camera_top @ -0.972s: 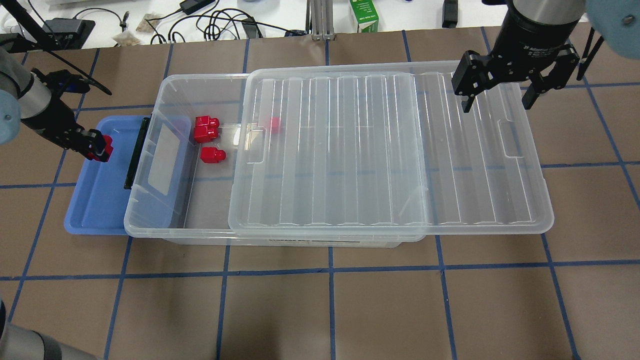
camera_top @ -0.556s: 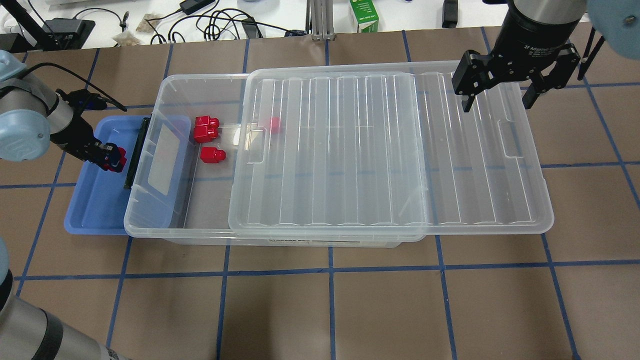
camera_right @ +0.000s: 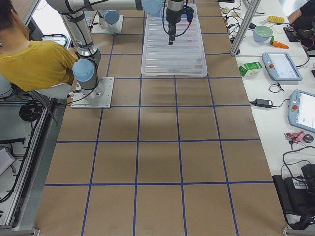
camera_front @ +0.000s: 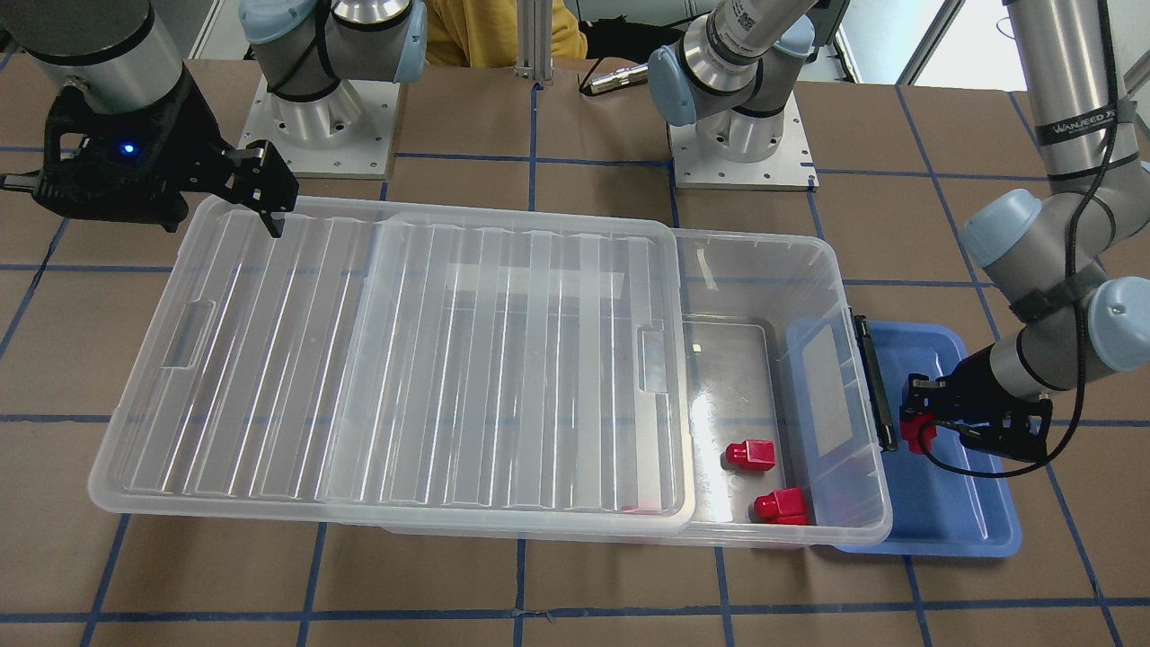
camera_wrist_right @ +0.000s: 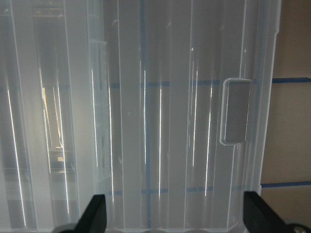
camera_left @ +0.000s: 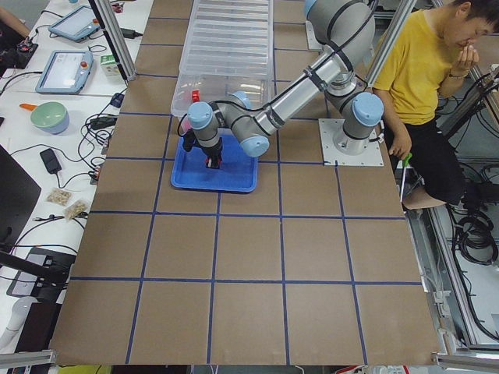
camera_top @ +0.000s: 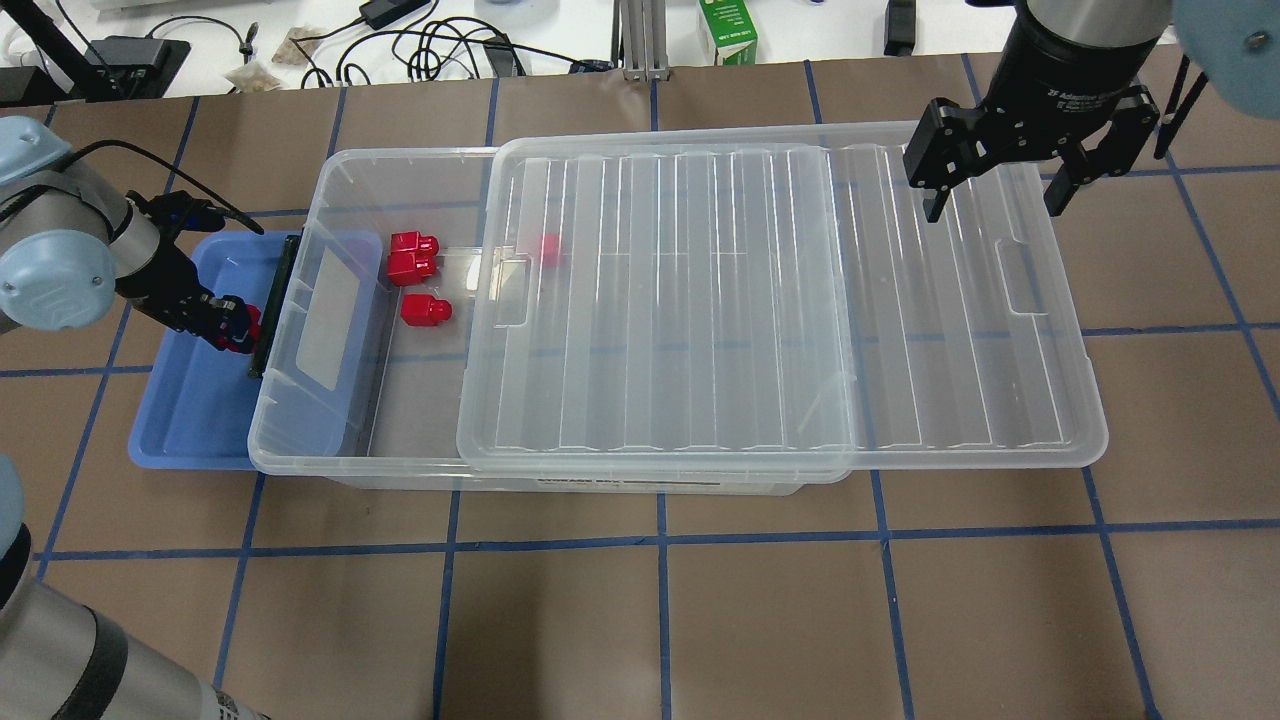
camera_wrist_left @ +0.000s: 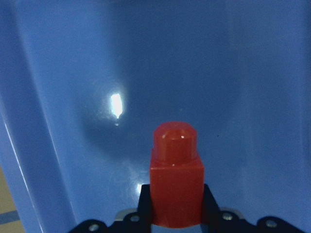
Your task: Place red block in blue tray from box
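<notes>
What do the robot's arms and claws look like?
The left arm and right arm are silver tubes with pale blue joint caps; a black cable runs along the left. The left gripper and right gripper are black, two-fingered; the right shows a blue light.

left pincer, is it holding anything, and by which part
Yes: the left pincer grips a red block by the sides of its square body, stud end pointing away from the pincer, over the blue tray.

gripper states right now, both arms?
Left gripper: closed on the red block, over the blue tray.
Right gripper: open, empty, above the lid.
</notes>
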Available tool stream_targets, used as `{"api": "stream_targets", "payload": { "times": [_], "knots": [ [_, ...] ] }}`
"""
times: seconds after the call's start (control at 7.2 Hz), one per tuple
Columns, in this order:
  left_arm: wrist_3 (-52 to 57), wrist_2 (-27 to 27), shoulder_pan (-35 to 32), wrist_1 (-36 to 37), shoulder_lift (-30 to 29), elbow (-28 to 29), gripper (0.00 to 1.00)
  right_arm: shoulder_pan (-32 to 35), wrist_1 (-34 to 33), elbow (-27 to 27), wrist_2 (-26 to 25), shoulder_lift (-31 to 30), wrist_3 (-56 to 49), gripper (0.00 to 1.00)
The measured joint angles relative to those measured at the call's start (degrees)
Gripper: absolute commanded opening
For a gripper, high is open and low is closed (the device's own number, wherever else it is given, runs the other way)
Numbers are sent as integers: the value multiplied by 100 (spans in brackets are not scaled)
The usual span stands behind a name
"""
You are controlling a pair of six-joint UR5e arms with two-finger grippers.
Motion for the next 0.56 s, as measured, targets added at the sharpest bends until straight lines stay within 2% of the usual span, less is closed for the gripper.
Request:
{"api": "stream_targets", "payload": {
  "times": [0.28,0.56],
  "knots": [
    [-63,19,-11,-26,54,55,100,-2,-21,0,0,7,-2,100],
    [-184,63,-86,-477,407,315,100,-10,-17,2,13,24,-17,100]
  ]
}}
